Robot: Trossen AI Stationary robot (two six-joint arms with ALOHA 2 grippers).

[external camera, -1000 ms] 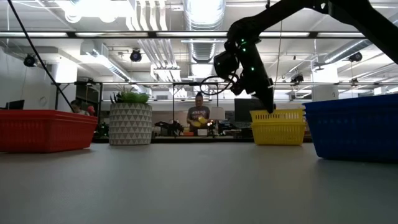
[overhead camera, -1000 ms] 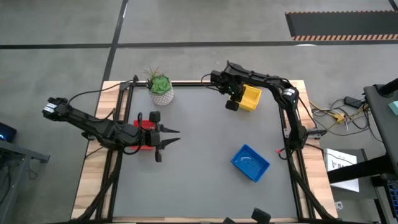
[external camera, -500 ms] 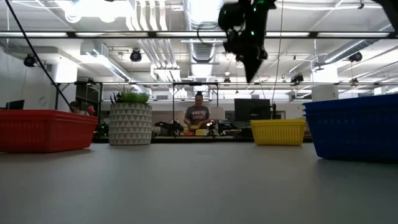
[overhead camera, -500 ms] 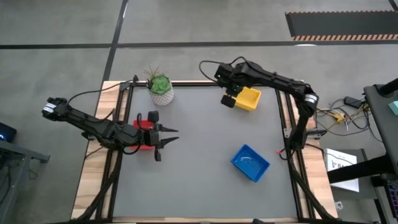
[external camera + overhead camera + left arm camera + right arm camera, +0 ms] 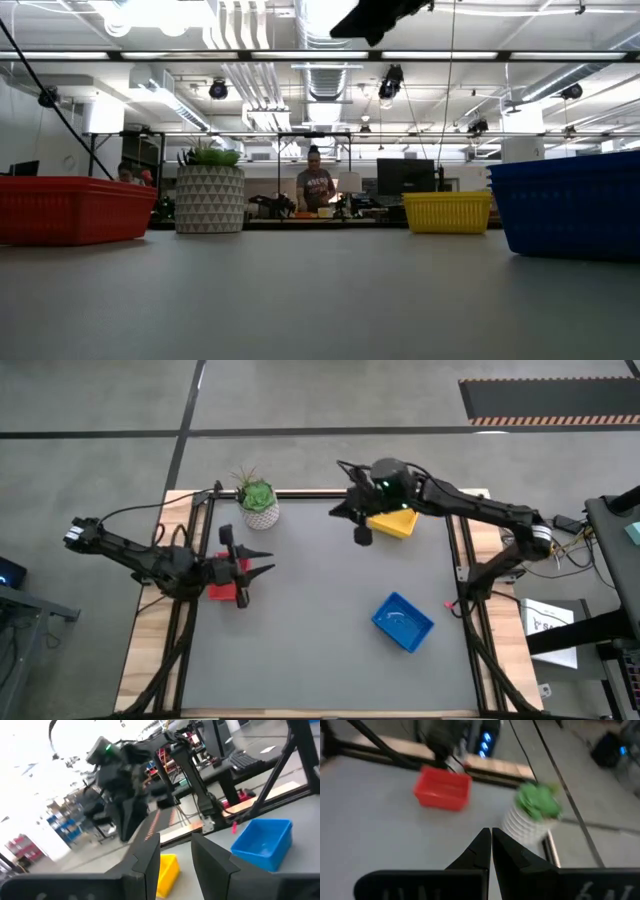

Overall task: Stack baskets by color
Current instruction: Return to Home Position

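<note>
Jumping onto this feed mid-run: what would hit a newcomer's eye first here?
Three bright patches of colour sit far apart on the grey table: red baskets at the left edge, yellow baskets in the far right corner, and blue baskets nearer the right side. The right claw hangs shut high above the table by the yellow baskets. The open left claw is by the red ones.

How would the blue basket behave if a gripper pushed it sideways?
The blue basket looks like thin mesh plastic, so it is probably light. It sits low and wide on the smooth grey table, so it would likely slide, not tip. Its walls may flex.
</note>
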